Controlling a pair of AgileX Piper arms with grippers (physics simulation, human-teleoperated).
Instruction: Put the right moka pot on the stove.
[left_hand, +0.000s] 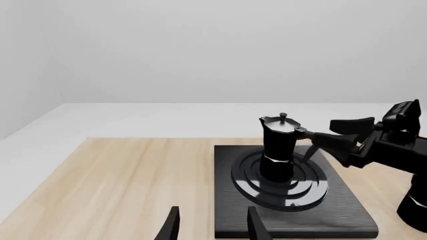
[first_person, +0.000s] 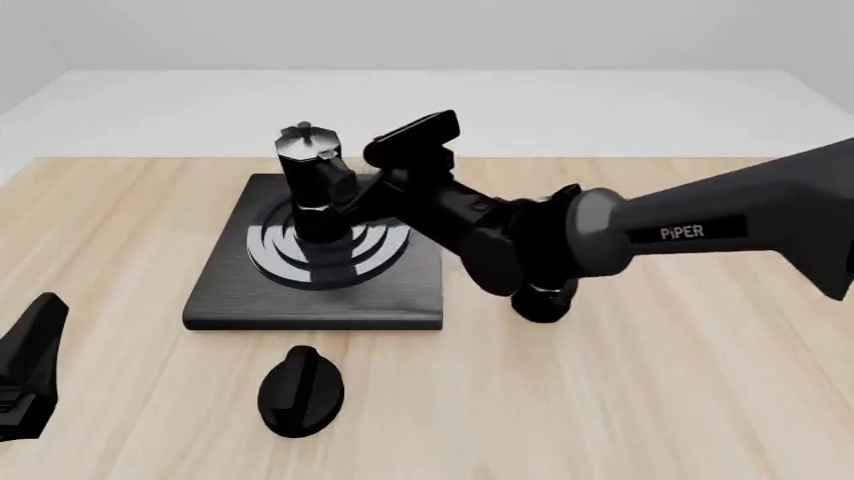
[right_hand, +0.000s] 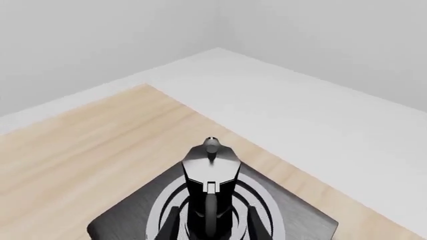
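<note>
Front view alone: oval knob (first_person: 300, 391).

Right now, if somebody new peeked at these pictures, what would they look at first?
Probably the small black faceted moka pot with a silvery lid, standing upright in the middle of the silver burner rings on the flat black square stove. Next, the big dark right arm reaching across the wooden table, its right gripper at the pot's handle. A small black oval knob lies in front of the stove.
</note>
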